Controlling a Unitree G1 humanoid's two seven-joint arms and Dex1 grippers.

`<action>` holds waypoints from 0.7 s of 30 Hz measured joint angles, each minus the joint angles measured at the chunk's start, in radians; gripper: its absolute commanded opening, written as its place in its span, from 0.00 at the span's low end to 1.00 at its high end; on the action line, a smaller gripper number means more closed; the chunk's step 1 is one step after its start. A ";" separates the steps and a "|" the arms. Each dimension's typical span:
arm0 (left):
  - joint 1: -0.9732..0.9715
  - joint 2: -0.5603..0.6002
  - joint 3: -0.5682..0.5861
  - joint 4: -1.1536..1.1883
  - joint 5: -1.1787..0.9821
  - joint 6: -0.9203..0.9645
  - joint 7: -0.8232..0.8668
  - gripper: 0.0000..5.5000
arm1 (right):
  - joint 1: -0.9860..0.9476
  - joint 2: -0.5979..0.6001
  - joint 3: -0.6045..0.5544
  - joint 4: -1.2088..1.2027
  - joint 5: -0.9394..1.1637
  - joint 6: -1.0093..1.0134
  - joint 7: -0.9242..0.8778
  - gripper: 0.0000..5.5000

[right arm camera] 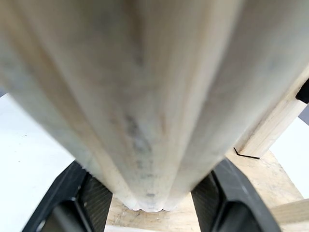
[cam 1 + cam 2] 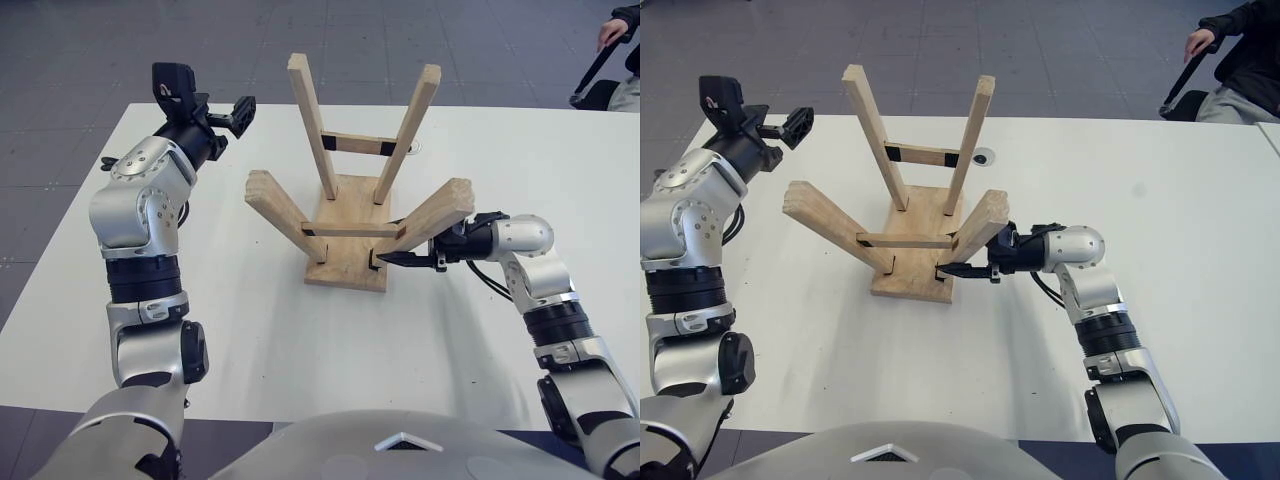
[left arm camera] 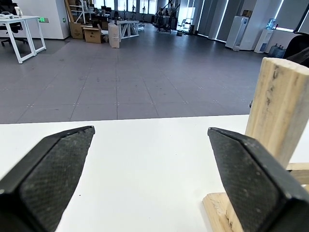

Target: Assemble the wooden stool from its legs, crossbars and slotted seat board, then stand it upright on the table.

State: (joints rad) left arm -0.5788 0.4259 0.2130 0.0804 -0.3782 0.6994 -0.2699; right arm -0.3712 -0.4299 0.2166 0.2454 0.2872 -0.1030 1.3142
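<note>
Item: wooden stool, assembled, resting upside down near the middle of the white table. The slotted seat board lay flat on the tabletop with four legs rising from it and splaying outward. Far pair of legs joined by one crossbar; near pair joined by a second crossbar, lower down, close to the board. Right gripper was low at the board's right edge, at the base of the near right leg. In the right wrist view its black pads sat against either side of that leg, clamped on it. Left gripper was raised well to the left of the stool, touching nothing, fingers spread wide apart, with one leg standing beyond them in the left wrist view.
</note>
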 measured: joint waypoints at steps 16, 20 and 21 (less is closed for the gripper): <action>0.000 -0.014 0.018 -0.024 0.001 0.015 0.012 0.79 | -0.032 -0.028 0.065 0.003 -0.010 0.040 -0.027 0.37; -0.023 0.005 0.023 -0.113 0.001 0.051 0.037 0.79 | -0.033 -0.037 0.089 0.002 -0.017 0.042 -0.059 0.37; -0.043 0.016 0.028 -0.144 0.001 0.065 0.047 0.79 | -0.033 -0.037 0.093 0.002 -0.017 0.042 -0.068 0.37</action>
State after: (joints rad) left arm -0.6215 0.4422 0.2406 -0.0633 -0.3769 0.7646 -0.2233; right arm -0.4043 -0.4669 0.3093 0.2476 0.2706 -0.0610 1.2463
